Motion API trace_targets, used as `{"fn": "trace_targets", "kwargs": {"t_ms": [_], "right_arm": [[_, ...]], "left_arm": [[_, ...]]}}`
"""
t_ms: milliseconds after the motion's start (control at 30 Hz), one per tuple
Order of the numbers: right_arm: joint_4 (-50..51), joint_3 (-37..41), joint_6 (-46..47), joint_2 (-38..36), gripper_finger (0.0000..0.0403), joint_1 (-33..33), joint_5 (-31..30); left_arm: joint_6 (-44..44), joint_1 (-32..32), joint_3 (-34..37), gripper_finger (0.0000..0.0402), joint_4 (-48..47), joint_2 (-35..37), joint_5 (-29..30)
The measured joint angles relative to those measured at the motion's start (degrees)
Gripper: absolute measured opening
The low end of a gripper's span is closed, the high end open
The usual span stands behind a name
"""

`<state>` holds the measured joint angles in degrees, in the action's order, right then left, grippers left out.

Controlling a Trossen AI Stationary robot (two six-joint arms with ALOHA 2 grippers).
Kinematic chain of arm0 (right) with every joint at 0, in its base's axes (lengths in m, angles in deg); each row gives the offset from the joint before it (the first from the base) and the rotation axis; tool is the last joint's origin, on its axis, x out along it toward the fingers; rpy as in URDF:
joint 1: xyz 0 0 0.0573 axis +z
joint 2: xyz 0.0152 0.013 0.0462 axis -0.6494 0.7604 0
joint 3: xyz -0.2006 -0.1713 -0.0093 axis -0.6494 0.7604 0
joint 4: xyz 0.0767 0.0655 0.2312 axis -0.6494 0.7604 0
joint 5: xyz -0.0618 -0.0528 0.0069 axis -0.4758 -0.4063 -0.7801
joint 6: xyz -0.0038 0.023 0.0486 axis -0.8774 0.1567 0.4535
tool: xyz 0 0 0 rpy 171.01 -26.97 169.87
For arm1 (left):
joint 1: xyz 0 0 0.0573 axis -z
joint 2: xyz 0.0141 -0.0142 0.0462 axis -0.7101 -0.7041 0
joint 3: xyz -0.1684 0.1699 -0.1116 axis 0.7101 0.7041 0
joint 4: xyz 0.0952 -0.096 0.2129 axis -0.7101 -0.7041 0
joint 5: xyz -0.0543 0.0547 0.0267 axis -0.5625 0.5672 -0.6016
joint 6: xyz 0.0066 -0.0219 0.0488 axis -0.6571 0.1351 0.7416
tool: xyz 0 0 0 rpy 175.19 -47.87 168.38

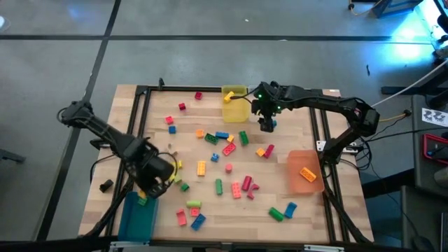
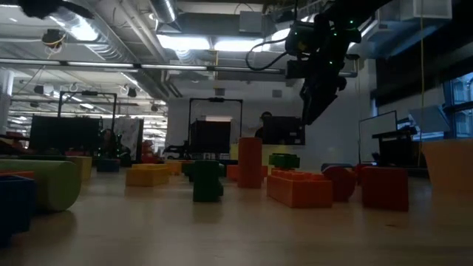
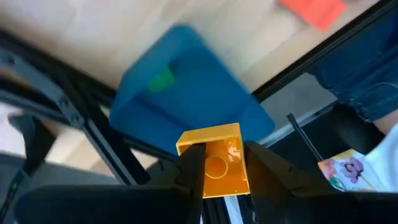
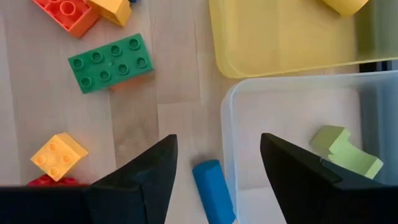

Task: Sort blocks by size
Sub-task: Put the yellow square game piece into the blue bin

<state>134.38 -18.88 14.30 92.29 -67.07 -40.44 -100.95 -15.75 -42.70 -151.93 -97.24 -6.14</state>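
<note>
Many coloured blocks (image 1: 224,150) lie scattered on the wooden table (image 1: 210,210). My left gripper (image 1: 148,189) hangs at the near left, over the far end of the teal bin (image 3: 186,93), shut on a small yellow block (image 3: 214,140). A green block (image 3: 163,79) lies in that bin. My right gripper (image 4: 217,168) stands open at the far middle, pointing down. A blue round block (image 4: 211,190) lies on the table below the gap between its fingers, beside a clear bin (image 4: 298,124) holding a pale green block (image 4: 345,149). My left gripper pinches the yellow block by two opposite side walls (image 3: 211,168) between its two fingers. The fingers point steeply down. The block is lifted clear above the teal bin, with its hollow underside turned toward the wrist camera.
A yellow bin (image 1: 234,105) stands at the far middle and an orange bin (image 1: 304,171) with an orange block at the right. A green brick (image 4: 111,62) and a small yellow brick (image 4: 59,154) lie near my right gripper. A person's trouser leg (image 3: 367,74) shows beyond the table's near edge.
</note>
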Motion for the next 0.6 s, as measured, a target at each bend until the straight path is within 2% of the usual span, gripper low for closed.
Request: {"fn": "trace_targets", "kwargs": {"t_ms": [167,333,600], "right_arm": [[0.18,0.0,2.27,0.0,0.0232,-0.02,-0.02],[0.31,0.0,2.36,0.0,0.0232,-0.02,-0.01],[0.31,0.0,2.34,0.0,0.0232,-0.02,-0.02]], "left_arm": [[-8.87,5.13,0.0,0.0087,0.85,0.0,0.97],[-12.01,7.52,0.0,0.0095,0.81,0.0,1.51],[-14.41,8.05,0.0,0.0158,0.52,0.0,1.58]]}}
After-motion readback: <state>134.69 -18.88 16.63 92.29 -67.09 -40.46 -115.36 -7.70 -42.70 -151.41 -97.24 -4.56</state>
